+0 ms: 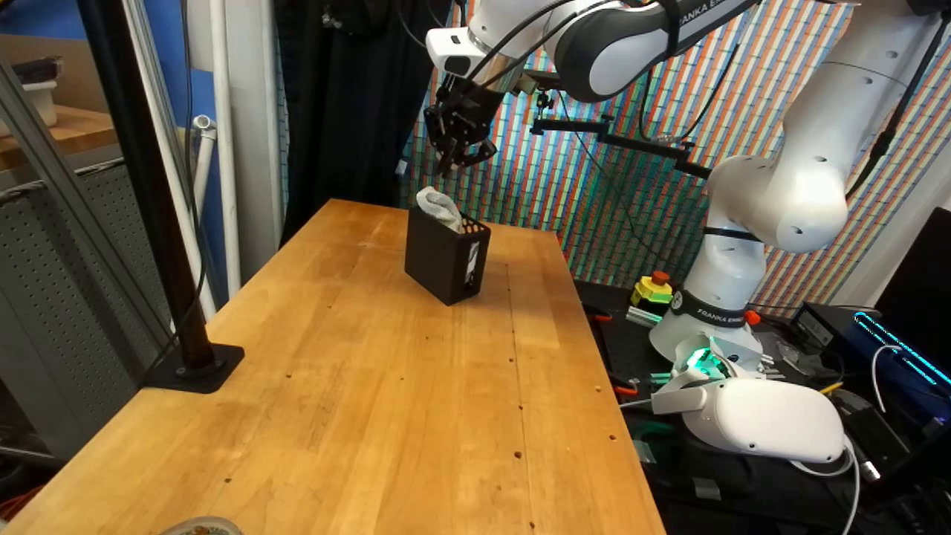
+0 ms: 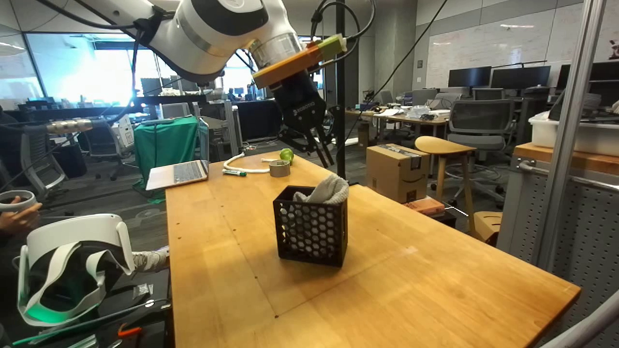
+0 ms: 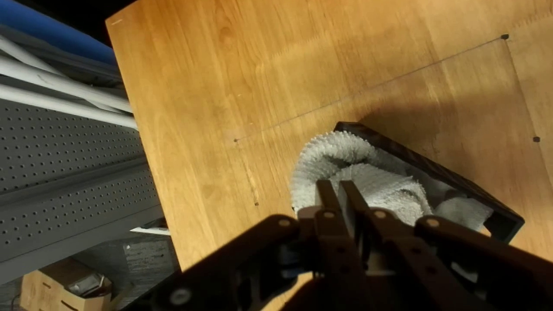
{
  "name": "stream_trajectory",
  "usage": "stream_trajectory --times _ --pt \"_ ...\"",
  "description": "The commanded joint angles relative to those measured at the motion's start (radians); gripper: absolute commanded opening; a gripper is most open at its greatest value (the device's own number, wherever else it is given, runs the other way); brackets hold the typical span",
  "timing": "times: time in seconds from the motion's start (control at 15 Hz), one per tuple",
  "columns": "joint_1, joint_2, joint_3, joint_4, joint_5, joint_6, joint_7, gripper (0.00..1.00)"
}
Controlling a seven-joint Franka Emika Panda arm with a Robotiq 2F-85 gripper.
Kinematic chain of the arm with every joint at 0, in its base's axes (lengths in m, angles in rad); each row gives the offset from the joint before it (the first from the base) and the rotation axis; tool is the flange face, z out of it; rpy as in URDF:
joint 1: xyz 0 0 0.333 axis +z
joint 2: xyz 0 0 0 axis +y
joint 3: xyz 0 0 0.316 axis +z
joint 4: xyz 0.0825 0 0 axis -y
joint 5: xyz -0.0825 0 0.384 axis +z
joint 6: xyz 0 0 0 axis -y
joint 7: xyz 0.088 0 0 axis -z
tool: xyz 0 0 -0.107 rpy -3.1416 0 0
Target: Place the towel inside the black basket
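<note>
My white, rounded arm (image 1: 776, 195) wore black cables (image 1: 883, 143) and a black band (image 1: 711, 310) lettered FRANKA; an orange bar (image 2: 289, 65) with a lime end crossed my wrist (image 2: 275, 50). My black gripper (image 3: 335, 185) bore pale ROBOTIQ lettering (image 2: 305, 108) and round screws (image 3: 433, 222).

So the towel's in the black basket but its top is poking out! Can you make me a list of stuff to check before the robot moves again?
1. Basket standing upright on the table: ok.
2. Towel in the basket: ok, it goes down inside.
3. Towel tucked in all the way: not ok, its top sticks up above the basket.
4. Gripper clear of the towel: ok, there is a gap between them in both exterior views.
5. Gripper holding nothing: ok, only a narrow gap shows between its fingers.
6. Towel snug enough not to slip if bumped: cannot tell from these pictures.
</note>
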Motion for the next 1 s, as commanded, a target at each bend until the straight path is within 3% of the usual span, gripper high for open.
stream_trajectory --times 0.0,0.4,0.93 --pt "-0.009 0.016 -0.009 -0.009 -0.021 0.092 0.003 0.12" --pt "-0.018 0.058 -0.012 -0.032 -0.075 0.226 -0.004 0.12" --pt "-0.013 0.053 0.0 -0.045 -0.058 0.166 0.038 0.12"
